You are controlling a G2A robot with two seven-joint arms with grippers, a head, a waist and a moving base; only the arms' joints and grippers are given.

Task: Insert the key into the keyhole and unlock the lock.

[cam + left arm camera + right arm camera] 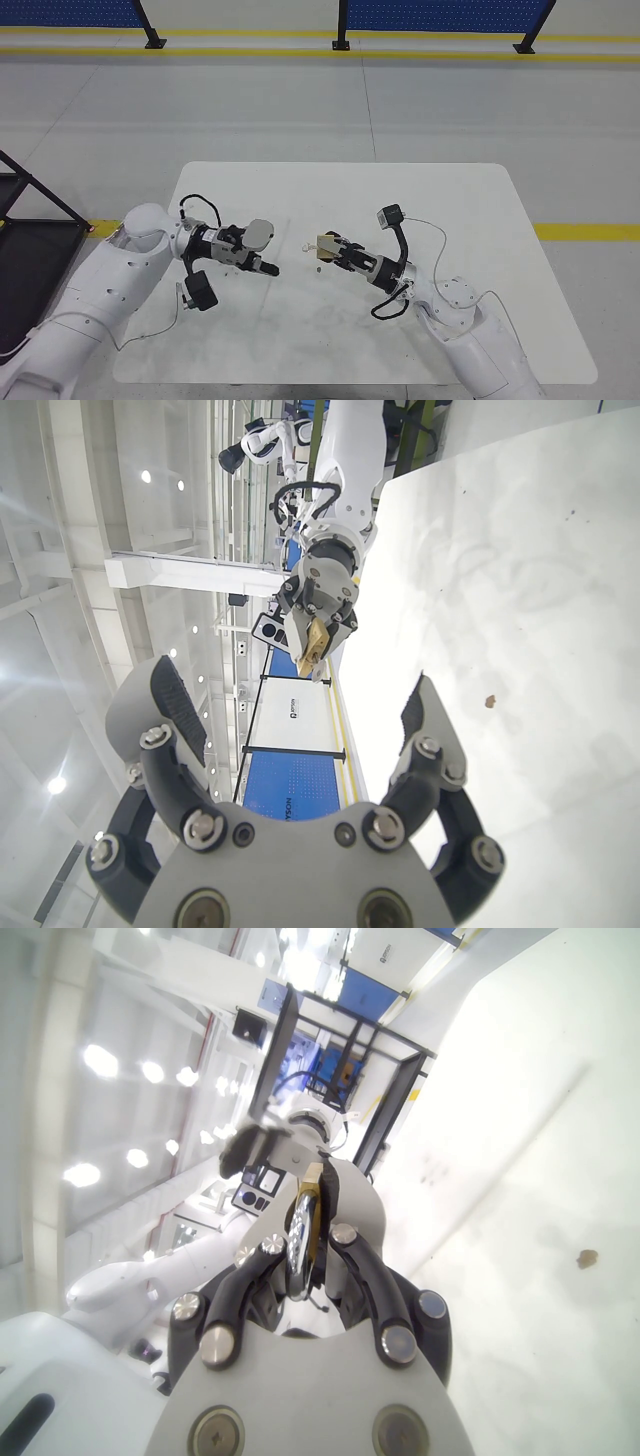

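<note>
A brass padlock is held above the white table by my right gripper, which is shut on it. In the right wrist view the lock's silver shackle and brass body sit between the fingers. From the left wrist view the padlock faces my left gripper, and a small silvery key shows at its free end. My left gripper is open and holds nothing, a short way to the left of the lock.
A small brown crumb lies on the table. A black frame stand is off the table's left side. Blue barriers line the floor at the back.
</note>
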